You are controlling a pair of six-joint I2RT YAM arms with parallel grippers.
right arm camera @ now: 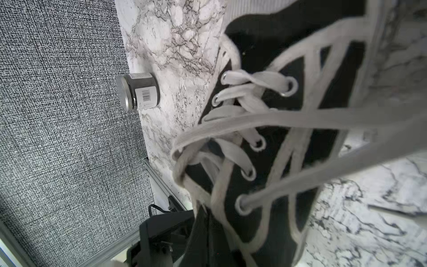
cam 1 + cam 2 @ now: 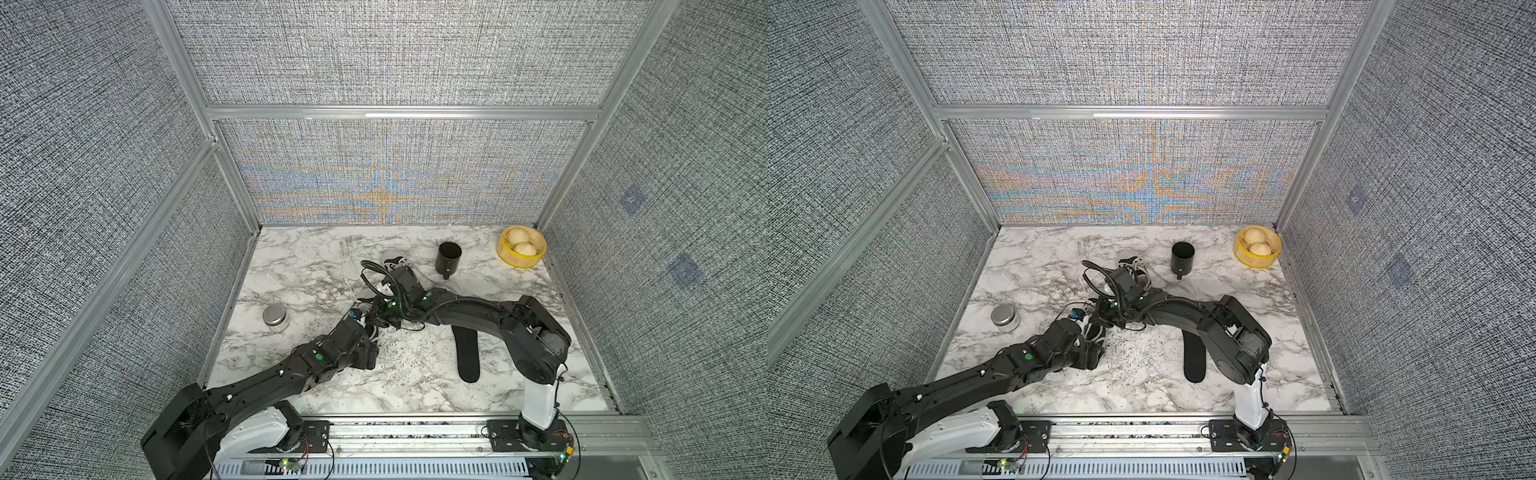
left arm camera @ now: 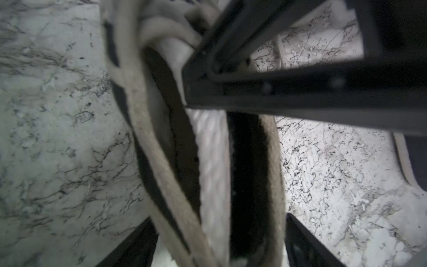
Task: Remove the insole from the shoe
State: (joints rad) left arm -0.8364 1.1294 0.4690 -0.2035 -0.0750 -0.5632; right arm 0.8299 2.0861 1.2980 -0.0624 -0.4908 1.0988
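left wrist view: left gripper (image 3: 218,217) spread wide astride the shoe (image 3: 215,161) heel opening; right gripper (image 2: 378,312), closed, at the laces; insole (image 2: 467,353) flat on the table (image 2: 311,257), well apart from both.

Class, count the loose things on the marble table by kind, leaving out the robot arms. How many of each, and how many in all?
Shoe: 1
Insole: 1
Black cup: 1
Jar: 1
Yellow basket: 1
Buns: 2
Total: 7
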